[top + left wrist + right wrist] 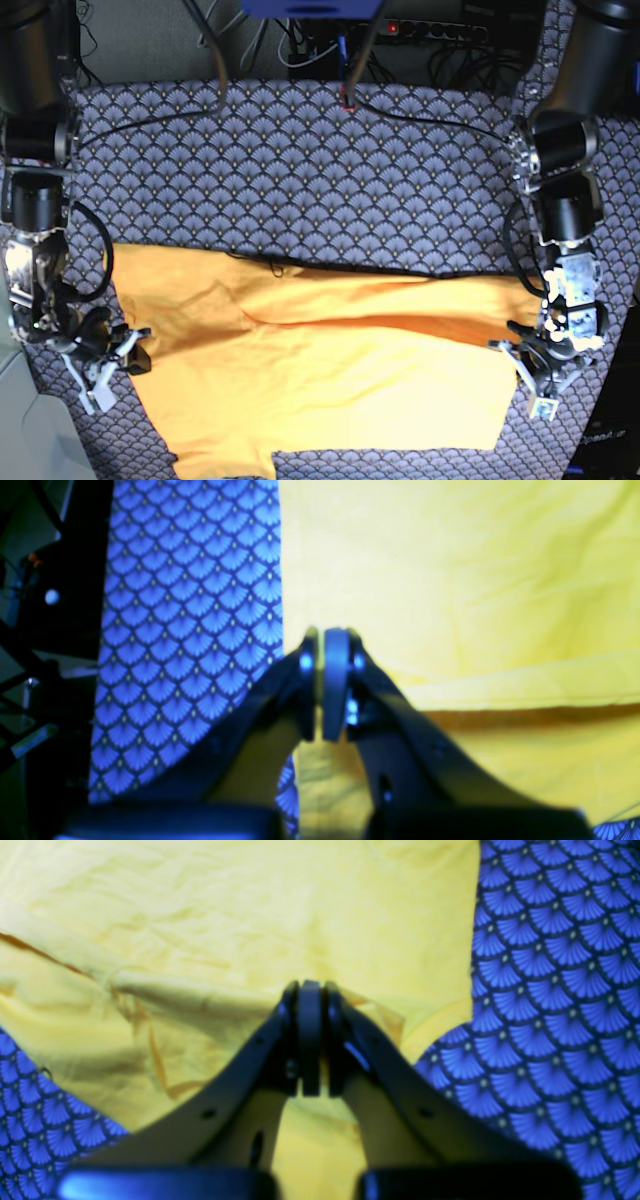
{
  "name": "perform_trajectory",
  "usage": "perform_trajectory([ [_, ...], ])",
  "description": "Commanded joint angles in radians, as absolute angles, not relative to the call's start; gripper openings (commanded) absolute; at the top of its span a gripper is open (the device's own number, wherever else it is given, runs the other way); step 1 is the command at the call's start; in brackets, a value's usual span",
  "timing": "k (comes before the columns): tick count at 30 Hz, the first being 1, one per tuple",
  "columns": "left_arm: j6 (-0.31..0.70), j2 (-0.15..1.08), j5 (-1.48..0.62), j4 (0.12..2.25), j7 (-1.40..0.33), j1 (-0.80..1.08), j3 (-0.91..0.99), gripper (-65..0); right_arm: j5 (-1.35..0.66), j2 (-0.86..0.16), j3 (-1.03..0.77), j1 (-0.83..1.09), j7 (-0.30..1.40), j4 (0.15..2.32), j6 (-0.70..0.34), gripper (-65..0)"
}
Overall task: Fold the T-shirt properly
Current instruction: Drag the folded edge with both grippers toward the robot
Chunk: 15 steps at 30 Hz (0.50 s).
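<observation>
The yellow-orange T-shirt (pixel 330 380) lies spread across the near half of the table, with an upper layer folded over along a long crease. In the base view my right gripper (pixel 133 352) sits at the shirt's left edge and my left gripper (pixel 518 352) at its right edge. In the left wrist view my left gripper (pixel 327 635) has its jaws pressed together over the T-shirt (pixel 450 580), beside a fold. In the right wrist view my right gripper (pixel 310 987) is shut where the T-shirt (pixel 225 915) bunches into wrinkles.
A fan-patterned tablecloth (pixel 320 170) covers the table; it looks blue in the wrist views (pixel 190 605) (pixel 550 990). Cables (pixel 420 115) run over the far part of the table. A dark frame (pixel 45 630) stands past the cloth's edge.
</observation>
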<state>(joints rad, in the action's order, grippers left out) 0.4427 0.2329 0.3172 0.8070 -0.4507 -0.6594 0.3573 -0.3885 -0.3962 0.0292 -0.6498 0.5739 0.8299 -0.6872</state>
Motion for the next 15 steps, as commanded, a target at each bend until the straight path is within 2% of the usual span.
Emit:
perform_trajectory([
  [1,0.433,0.255,0.314,0.823,-0.423,-0.699,0.360,-65.0,-0.403,-0.401,0.027,-0.677,0.545,0.846,-0.698,-65.0],
  [15,0.433,0.257,0.401,0.786,-0.323,-0.705,0.360,-65.0,-0.334,-0.389,0.021,-0.662,0.518,0.846,-0.698,-65.0],
])
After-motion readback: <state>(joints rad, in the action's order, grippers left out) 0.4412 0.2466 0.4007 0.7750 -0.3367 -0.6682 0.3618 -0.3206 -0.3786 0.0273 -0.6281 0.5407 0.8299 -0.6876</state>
